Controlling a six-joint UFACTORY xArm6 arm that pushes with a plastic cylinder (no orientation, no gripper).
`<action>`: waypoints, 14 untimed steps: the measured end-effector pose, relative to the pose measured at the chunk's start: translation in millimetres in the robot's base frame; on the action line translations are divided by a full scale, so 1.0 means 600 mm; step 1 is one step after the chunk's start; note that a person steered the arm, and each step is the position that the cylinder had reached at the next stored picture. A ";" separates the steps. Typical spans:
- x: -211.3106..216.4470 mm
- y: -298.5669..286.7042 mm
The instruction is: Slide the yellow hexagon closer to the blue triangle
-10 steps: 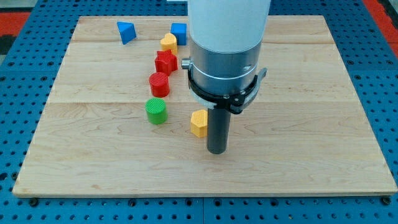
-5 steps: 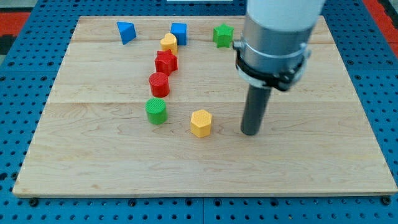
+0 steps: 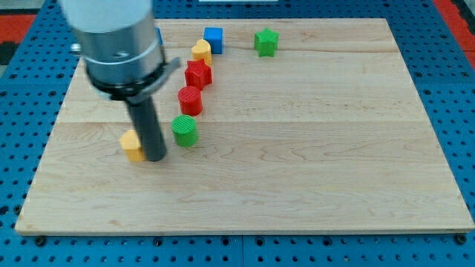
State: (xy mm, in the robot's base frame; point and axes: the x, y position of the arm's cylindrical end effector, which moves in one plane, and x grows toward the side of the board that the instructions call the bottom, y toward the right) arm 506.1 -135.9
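- My tip point(image 3: 155, 158) sits on the surface point(image 3: 312, 163), left of centre, low in the view.
- End effector is a plain rod: no jaws, so no opening width to report, and it holds nothing.
- Yellow hexagon point(image 3: 132, 145) is just at the tip's 9 o'clock, seemingly touching the rod; the rod hides its right edge.
- Green cylinder point(image 3: 184, 130) is near the tip at about 2 o'clock, apart from the rod.
- Red cylinder point(image 3: 190, 100) is at 12 o'clock from the green cylinder, close but not touching.
- Red star point(image 3: 197, 74) is at 12 o'clock from the red cylinder.
- Yellow block point(image 3: 200, 50), rounded shape, is just above the red star, at the view's top.
- Blue cube point(image 3: 214, 38) is at the yellow block's 1 o'clock, right beside it.
- Green star point(image 3: 266, 41) is at 3 o'clock from the blue cube, well apart.
- Blue triangle point(image 3: 158, 35): only a sliver shows at the right edge of the arm body, at the view's top left; the rest is hidden.
- Yellow hexagon lies well apart from that sliver, roughly at its 6 o'clock.
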 end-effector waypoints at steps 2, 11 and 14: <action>-0.010 -0.057; -0.275 0.033; -0.284 0.002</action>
